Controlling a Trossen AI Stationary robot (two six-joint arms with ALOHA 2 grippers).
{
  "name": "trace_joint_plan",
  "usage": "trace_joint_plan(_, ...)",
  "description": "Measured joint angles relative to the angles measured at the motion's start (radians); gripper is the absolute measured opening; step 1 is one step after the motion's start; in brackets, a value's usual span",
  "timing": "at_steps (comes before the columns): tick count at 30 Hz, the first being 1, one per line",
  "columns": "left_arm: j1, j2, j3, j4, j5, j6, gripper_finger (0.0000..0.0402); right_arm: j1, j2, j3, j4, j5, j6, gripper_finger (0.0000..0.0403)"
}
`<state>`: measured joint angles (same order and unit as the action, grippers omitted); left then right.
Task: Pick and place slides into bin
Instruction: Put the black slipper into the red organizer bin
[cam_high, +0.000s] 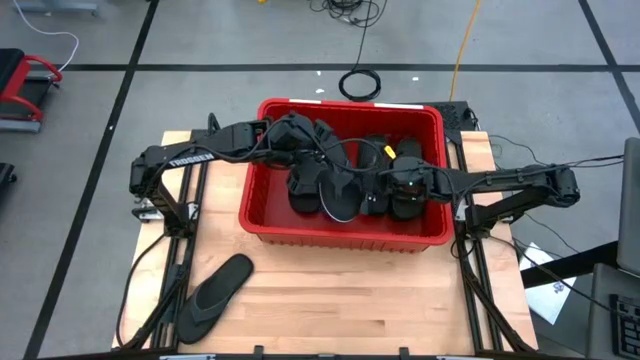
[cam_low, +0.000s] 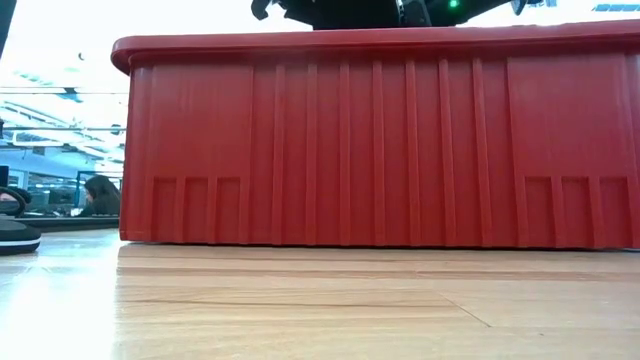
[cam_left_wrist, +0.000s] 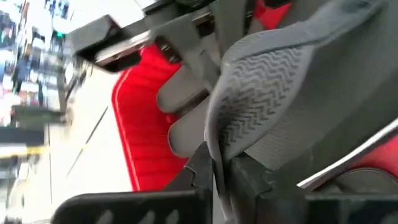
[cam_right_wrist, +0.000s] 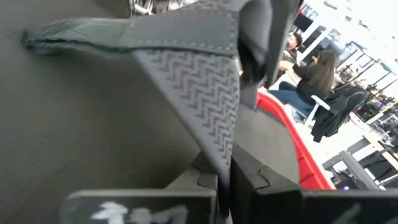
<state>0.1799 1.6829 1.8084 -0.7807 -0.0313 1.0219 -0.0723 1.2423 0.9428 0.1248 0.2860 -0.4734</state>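
While both arms reach into the red bin (cam_high: 262, 215), the left tool (cam_high: 296, 135) is clenched on the zigzag-patterned strap of a slide (cam_left_wrist: 273, 93), and the right tool (cam_high: 402, 183) pinches a slide's strap the same way. Several slides lie in the bin; one flip-flop (cam_high: 213, 297) rests apart on the worktop (cam_high: 350, 310). Only legible writing: "TROSSEN" on the left arm (cam_high: 190, 156).

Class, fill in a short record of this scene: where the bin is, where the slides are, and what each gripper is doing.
bin: red, mid-table
slides in bin: several, piled; count unclear
slide outside bin: flip-flop on the table, near the left front corner
left gripper: over the bin, shut on a slide's strap
right gripper: over the bin, shut on a slide's strap
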Motion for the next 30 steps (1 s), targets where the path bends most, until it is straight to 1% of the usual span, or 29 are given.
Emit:
trace_joint_plan(2,0.000,0.000,0.000,0.000,-0.038,-0.046,0.0038,0.000,0.000,0.000,-0.018,0.014,-0.001,0.0002)
trace_joint_plan(4,0.000,-0.001,0.000,-0.005,-0.081,-0.094,0.0059,0.000,0.000,0.001,-0.027,0.052,-0.008,0.0002)
trace_joint_plan(7,-0.005,-0.012,0.000,-0.040,-0.155,-0.137,0.0093,-0.003,0.000,0.000,-0.043,0.060,-0.025,0.0001)
trace_joint_plan(13,-0.017,-0.046,0.002,-0.129,-0.166,-0.171,0.0160,-0.013,-0.001,0.000,-0.061,0.053,-0.060,0.0001)
trace_joint_plan(16,-0.030,-0.057,0.002,-0.150,-0.188,-0.206,0.0182,-0.032,0.000,0.000,-0.059,0.052,-0.078,0.0001)
trace_joint_plan(19,-0.042,-0.073,0.001,-0.172,-0.203,-0.252,0.0196,-0.068,0.012,0.000,-0.046,0.046,-0.097,0.0001)
trace_joint_plan(24,-0.053,-0.078,0.002,-0.172,-0.204,-0.311,0.0201,-0.156,0.071,0.000,-0.007,-0.126,-0.104,0.0000)
trace_joint_plan(27,-0.053,-0.083,0.001,-0.208,-0.202,-0.325,0.0197,-0.195,0.121,0.000,-0.011,-0.182,-0.073,0.0000)
trace_joint_plan(30,-0.052,-0.086,0.002,-0.234,-0.200,-0.330,0.0193,-0.224,0.167,0.000,-0.004,-0.244,-0.079,0.0000)
